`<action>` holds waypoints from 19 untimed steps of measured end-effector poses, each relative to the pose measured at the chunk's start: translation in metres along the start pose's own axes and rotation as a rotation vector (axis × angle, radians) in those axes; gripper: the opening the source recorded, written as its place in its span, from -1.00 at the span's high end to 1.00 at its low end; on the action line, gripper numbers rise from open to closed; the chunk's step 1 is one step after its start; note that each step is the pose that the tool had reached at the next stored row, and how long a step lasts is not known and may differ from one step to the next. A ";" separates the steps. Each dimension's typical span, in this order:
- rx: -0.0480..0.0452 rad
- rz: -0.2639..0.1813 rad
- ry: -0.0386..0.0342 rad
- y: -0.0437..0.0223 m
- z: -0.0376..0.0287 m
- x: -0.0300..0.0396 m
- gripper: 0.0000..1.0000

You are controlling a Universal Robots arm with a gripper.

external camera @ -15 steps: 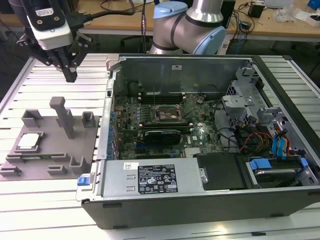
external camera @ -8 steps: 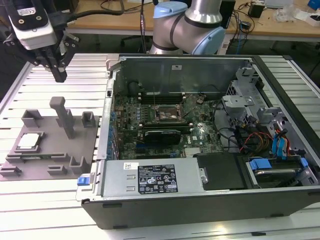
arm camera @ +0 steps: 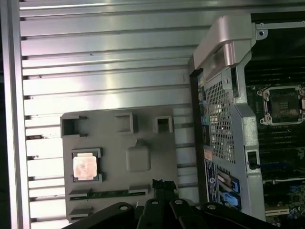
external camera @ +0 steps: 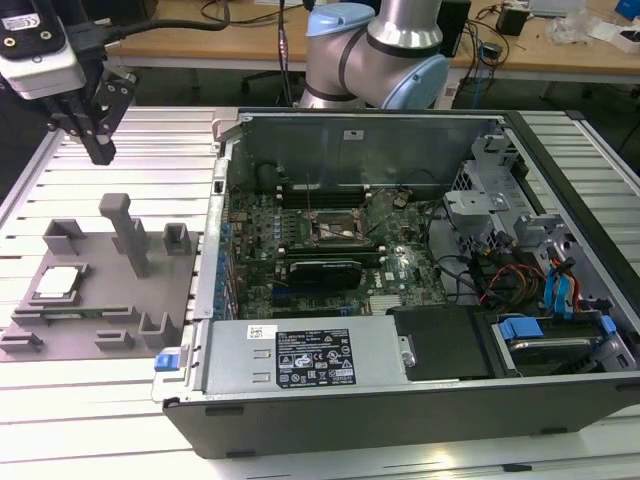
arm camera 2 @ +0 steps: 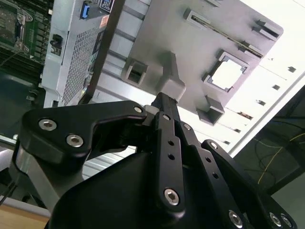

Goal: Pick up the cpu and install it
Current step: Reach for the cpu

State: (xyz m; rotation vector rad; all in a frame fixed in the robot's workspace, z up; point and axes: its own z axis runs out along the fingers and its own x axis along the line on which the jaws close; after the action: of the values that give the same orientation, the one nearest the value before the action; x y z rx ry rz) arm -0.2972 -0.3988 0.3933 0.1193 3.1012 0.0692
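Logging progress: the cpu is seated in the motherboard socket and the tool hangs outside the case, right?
No. The cpu lies in a recess of the grey tray, as the first wrist view shows; the tool does hang outside the case.

A silvery ribbed aluminium table with long slots [external camera: 150, 170] carries two things. A flat grey plastic fixture plate with raised posts and pockets [external camera: 100, 295] sits toward the exterior view's left. Just beside it, a large open black-and-grey metal computer case [external camera: 350, 425] lies on its side.
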 end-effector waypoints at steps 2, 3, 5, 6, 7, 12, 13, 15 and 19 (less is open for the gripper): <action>-0.0001 0.000 -0.0002 -0.0005 -0.0002 0.0058 0.79; -0.0001 0.000 -0.0002 -0.0006 -0.0003 0.0080 0.79; 0.0000 0.000 -0.0002 -0.0008 -0.0004 0.0102 0.79; 0.0000 0.000 -0.0002 -0.0009 -0.0004 0.0113 0.79; 0.0000 0.000 -0.0002 -0.0010 -0.0005 0.0132 0.79; -0.0001 0.000 -0.0005 -0.0021 0.0024 0.0251 0.79; -0.0002 0.000 -0.0006 -0.0025 0.0044 0.0295 0.79; 0.0000 0.000 -0.0004 -0.0031 0.0069 0.0356 0.79; -0.0001 0.000 -0.0006 -0.0042 0.0094 0.0480 0.79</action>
State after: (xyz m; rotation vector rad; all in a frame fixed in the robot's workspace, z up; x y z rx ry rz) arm -0.3450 -0.3989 0.3820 0.1191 3.1007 0.0694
